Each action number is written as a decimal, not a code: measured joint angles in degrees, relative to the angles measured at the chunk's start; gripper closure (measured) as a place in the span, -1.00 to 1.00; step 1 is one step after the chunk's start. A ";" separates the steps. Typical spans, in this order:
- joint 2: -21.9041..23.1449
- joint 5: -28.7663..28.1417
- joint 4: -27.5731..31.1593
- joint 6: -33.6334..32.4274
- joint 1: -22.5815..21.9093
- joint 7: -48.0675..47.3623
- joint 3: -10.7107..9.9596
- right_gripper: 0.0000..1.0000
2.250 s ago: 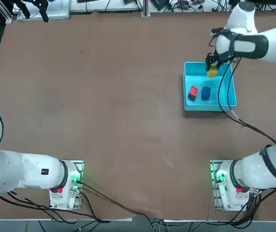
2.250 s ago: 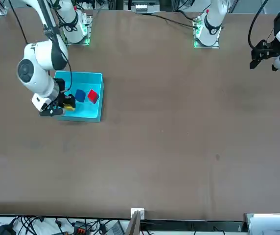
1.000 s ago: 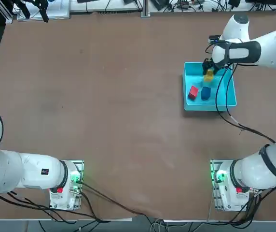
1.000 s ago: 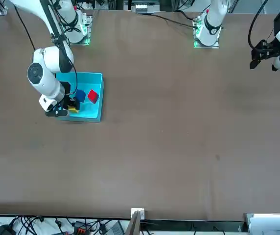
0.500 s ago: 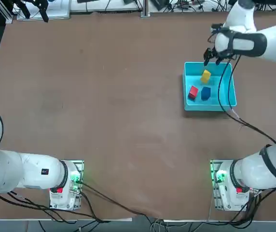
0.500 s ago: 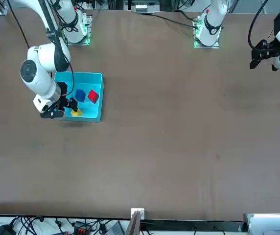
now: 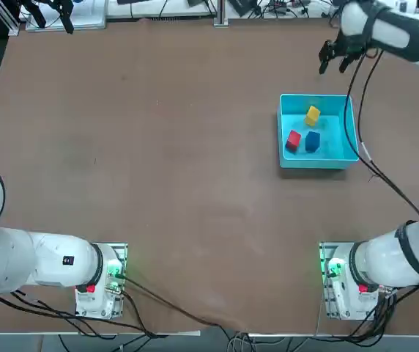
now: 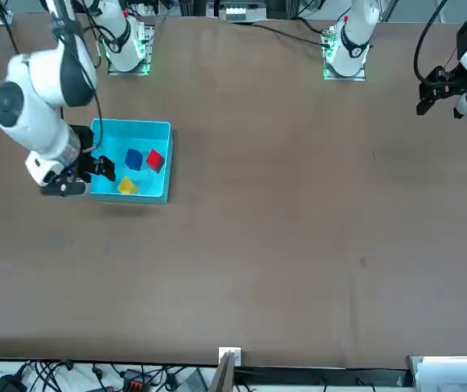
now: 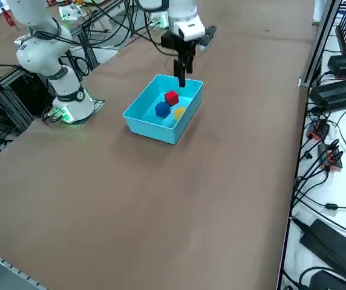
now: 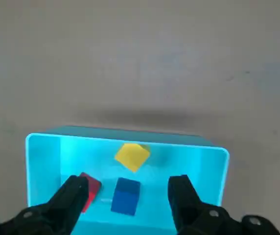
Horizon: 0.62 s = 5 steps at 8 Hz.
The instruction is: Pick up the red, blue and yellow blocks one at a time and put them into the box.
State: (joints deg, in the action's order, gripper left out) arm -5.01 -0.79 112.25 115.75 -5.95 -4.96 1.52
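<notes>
The right claw [image 10: 125,203] is hovering, spread wide and gripping nothing, beyond the box's far rim. The yellow block [image 7: 312,115], red block [image 7: 293,141] and blue block [image 7: 312,141] are sitting apart inside the box [image 7: 332,158] on the tabletop [image 7: 173,183].

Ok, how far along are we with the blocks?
Looks done: red, blue and yellow all lie inside the box. Nothing is in the right hand; its fingers are apart. No block seems left to move.
</notes>
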 joint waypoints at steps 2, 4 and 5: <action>0.51 0.10 -5.04 -6.87 0.85 2.43 -0.75 -0.99; 0.66 0.14 -10.19 -12.80 2.62 5.19 -1.18 -0.99; 0.78 0.15 -12.60 -15.10 3.70 6.56 -1.26 -0.99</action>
State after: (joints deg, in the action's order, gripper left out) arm -4.23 -0.64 99.66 100.65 -2.25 1.61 0.25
